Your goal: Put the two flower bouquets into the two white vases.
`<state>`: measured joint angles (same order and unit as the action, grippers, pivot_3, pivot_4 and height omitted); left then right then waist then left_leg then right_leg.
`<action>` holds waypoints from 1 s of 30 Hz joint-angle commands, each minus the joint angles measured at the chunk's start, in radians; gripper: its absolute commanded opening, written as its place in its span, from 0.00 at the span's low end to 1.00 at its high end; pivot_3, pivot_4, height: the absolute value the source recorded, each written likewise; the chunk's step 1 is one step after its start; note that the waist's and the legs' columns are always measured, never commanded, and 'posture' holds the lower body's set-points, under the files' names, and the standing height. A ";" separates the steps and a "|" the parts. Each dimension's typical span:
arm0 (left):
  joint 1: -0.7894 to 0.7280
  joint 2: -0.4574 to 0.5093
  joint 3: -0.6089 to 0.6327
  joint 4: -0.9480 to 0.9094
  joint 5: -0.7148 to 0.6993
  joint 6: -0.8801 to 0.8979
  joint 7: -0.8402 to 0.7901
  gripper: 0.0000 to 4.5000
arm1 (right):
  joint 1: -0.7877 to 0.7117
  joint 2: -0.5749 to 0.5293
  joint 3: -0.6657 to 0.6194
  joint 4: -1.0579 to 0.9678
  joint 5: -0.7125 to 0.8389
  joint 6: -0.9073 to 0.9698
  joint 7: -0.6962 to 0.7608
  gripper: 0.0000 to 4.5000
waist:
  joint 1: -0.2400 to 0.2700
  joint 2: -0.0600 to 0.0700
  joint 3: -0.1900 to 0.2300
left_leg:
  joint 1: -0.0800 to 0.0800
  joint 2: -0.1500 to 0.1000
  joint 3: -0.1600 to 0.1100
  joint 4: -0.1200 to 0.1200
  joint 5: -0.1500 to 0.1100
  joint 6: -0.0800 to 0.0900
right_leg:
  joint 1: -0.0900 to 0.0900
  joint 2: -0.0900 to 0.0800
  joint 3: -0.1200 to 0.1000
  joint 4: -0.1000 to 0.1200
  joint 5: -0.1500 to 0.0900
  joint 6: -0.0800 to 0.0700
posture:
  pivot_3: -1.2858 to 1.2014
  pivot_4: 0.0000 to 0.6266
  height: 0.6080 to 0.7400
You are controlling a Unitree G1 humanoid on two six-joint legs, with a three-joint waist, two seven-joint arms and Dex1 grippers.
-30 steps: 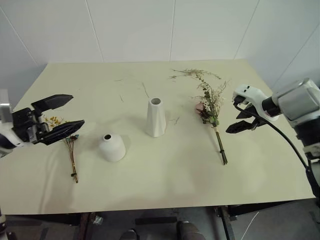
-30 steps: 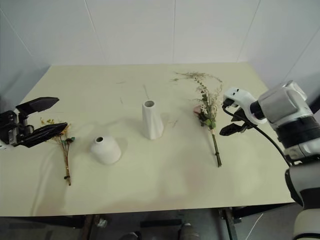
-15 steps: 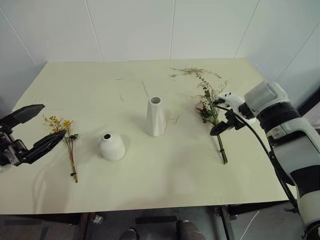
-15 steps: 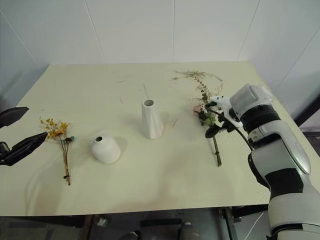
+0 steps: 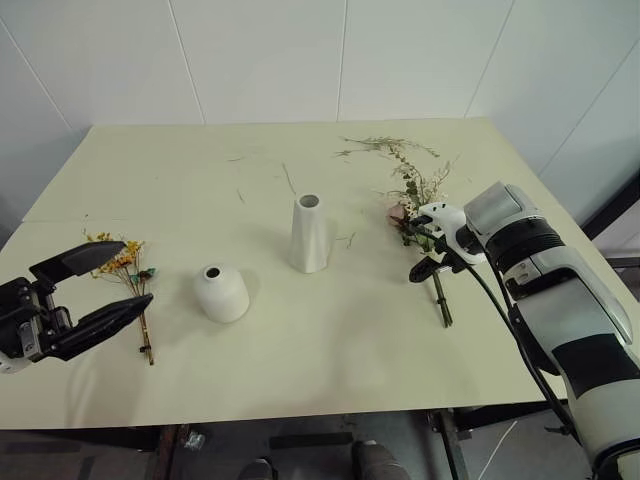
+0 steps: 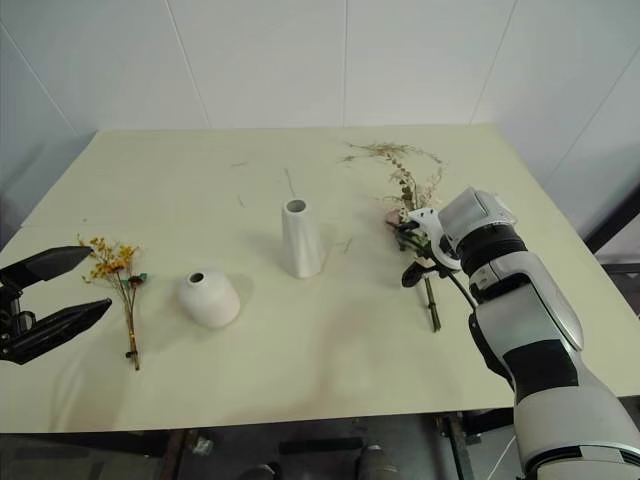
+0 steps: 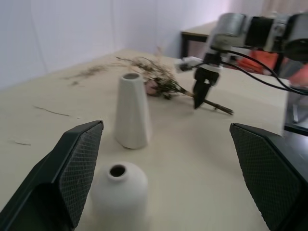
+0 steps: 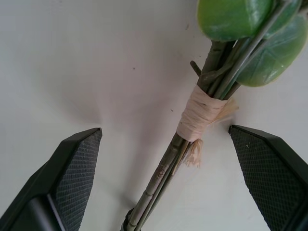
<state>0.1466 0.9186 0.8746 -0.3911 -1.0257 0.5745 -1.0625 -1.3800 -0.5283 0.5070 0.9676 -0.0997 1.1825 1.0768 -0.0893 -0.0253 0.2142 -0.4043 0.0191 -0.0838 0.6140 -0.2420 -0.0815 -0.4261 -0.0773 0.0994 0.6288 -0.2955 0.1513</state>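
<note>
The pink rose bouquet [image 5: 414,208] lies on the table at the right, its stems [image 5: 441,298] pointing toward the near edge. My right gripper [image 5: 425,243] points down over those stems, open. In the right wrist view the fingers [image 8: 72,178] straddle the stems at their pale tie [image 8: 196,117], apart from it. The thin yellow bouquet [image 5: 133,277] lies at the left. Close by it, my left gripper [image 5: 138,272] is open and holds nothing. The tall white vase [image 5: 310,234] stands mid-table, and the squat white vase [image 5: 222,293] stands left of it.
Both vases and the bouquets rest on a cream table [image 5: 330,350] against a white wall. Loose dried twigs [image 5: 288,178] lie behind the tall vase. The table's near edge runs well clear of my left gripper.
My right gripper swung left and came down over the rose bouquet's stems. My left gripper drew back toward the table's near left edge, uncovering the yellow bouquet.
</note>
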 commanded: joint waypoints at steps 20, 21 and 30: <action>-0.112 0.081 -0.138 0.073 0.075 -0.004 -0.154 1.00 | 0.172 0.017 -0.166 -0.228 0.055 0.122 -0.088 0.00 | -0.022 -0.009 -0.006 | 0.001 0.002 0.000 0.000 0.000 0.000 | 0.001 0.003 0.000 0.000 0.000 -0.001 | 0.52 0.24 1.00; -0.117 0.080 -0.142 0.074 0.077 -0.005 -0.152 1.00 | 0.180 0.021 -0.195 -0.239 0.063 0.126 -0.108 0.00 | -0.022 -0.010 -0.006 | 0.002 0.003 0.000 0.000 0.000 0.000 | 0.001 0.003 0.000 0.001 0.000 -0.001 | 0.52 0.24 1.00; -0.277 0.012 -0.179 0.209 0.232 -0.143 0.025 1.00 | 0.255 0.089 -0.652 -0.433 0.230 -0.534 -0.388 0.00 | -0.031 -0.007 -0.004 | 0.003 0.012 0.003 0.000 0.002 0.001 | 0.000 0.015 0.005 -0.001 0.009 -0.005 | 0.52 0.24 1.00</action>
<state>-0.1204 0.9354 0.6781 -0.2032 -0.8201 0.4637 -1.0666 -1.1047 -0.4265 -0.0741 0.6232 0.0901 0.7845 0.7218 -0.1207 -0.0321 0.2104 -0.4020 0.0309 -0.0802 0.6136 -0.2393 -0.0801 -0.4269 -0.0626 0.1047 0.6288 -0.2865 0.1468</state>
